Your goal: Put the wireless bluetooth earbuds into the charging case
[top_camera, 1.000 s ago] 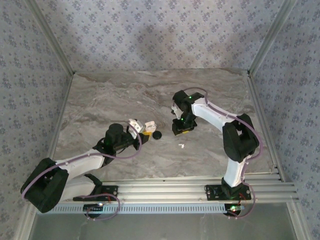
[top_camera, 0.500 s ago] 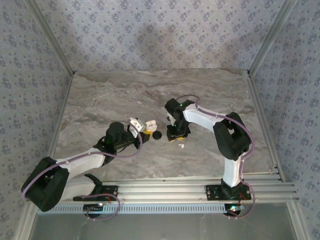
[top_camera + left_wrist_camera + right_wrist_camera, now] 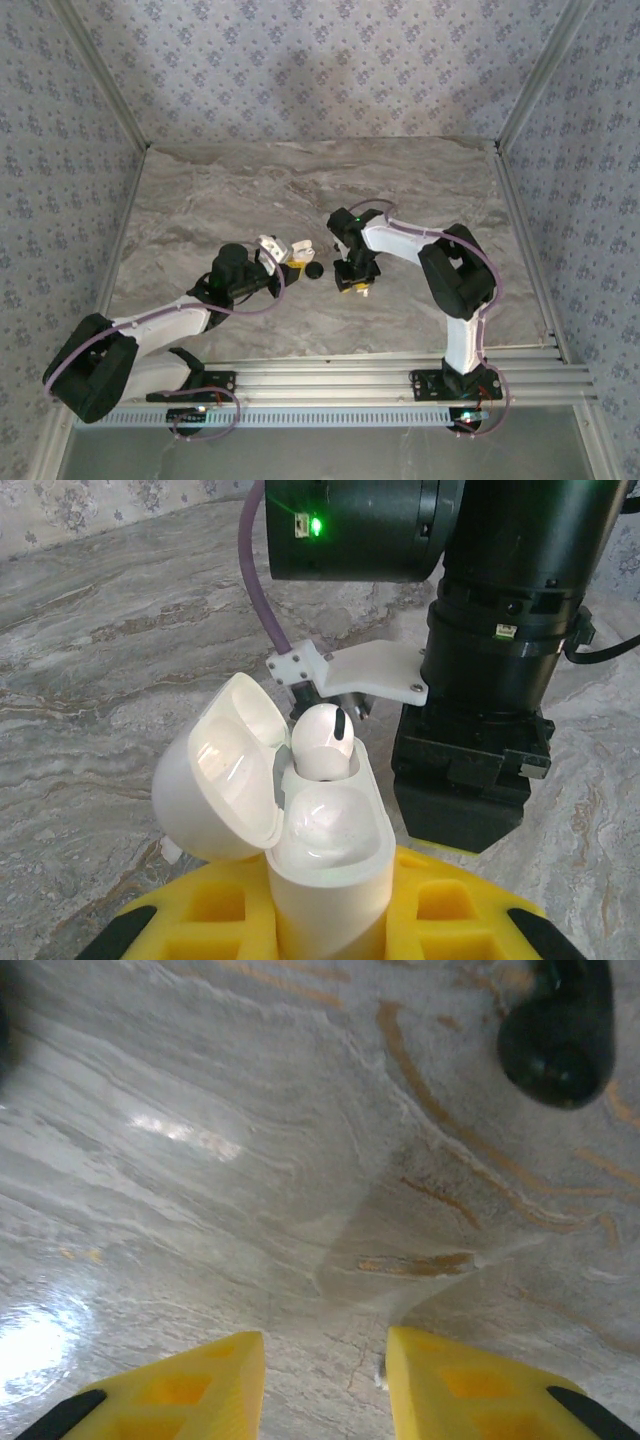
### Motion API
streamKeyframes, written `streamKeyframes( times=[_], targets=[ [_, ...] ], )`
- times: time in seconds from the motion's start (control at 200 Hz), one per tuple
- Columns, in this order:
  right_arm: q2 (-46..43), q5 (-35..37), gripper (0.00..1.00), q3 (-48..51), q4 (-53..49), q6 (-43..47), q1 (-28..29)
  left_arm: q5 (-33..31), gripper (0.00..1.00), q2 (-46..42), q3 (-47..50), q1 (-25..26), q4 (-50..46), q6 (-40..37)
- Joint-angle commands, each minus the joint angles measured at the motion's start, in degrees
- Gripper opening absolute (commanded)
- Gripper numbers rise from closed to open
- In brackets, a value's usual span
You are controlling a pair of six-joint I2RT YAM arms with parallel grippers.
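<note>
Charging case (image 3: 325, 860), lid open with one white earbud (image 3: 322, 742) seated, sits clenched in left end effector (image 3: 330, 920). Right of the case, right end effector (image 3: 325, 1380) hangs released. A small white bit (image 3: 380, 1370), likely the next earbud, lies between its tips, nearer this arm.

I count two arms, the left arm (image 3: 165, 322) and the right arm (image 3: 410, 238), each with one tool: left tool (image 3: 288, 256), right tool (image 3: 354, 284). There is one white charging case (image 3: 330, 845) with one white earbud (image 3: 322, 742) in it. On the desk (image 3: 230, 190) lie two black rounded objects (image 3: 315, 270).
</note>
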State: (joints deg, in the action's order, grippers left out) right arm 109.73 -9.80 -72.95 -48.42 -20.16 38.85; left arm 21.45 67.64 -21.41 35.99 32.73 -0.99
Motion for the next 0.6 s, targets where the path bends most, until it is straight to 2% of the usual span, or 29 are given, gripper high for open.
streamKeyframes(
  times=[0.0,0.375,0.595],
  targets=[
    [-0.5,1.1,0.37,0.7,-1.2,-1.1,0.7,1.2,0.16,0.1,-1.4,-0.4,0.9,-0.6],
    [-3.4,1.0,0.34,2.5,-2.0,-2.1,2.4,1.0,0.16,-0.2,-0.9,-0.4,1.0,-0.1],
    [-6.9,1.2,0.36,1.9,-4.2,-3.1,3.0,1.1,0.16,0.0,-0.8,-0.4,1.2,-0.2]
  ],
)
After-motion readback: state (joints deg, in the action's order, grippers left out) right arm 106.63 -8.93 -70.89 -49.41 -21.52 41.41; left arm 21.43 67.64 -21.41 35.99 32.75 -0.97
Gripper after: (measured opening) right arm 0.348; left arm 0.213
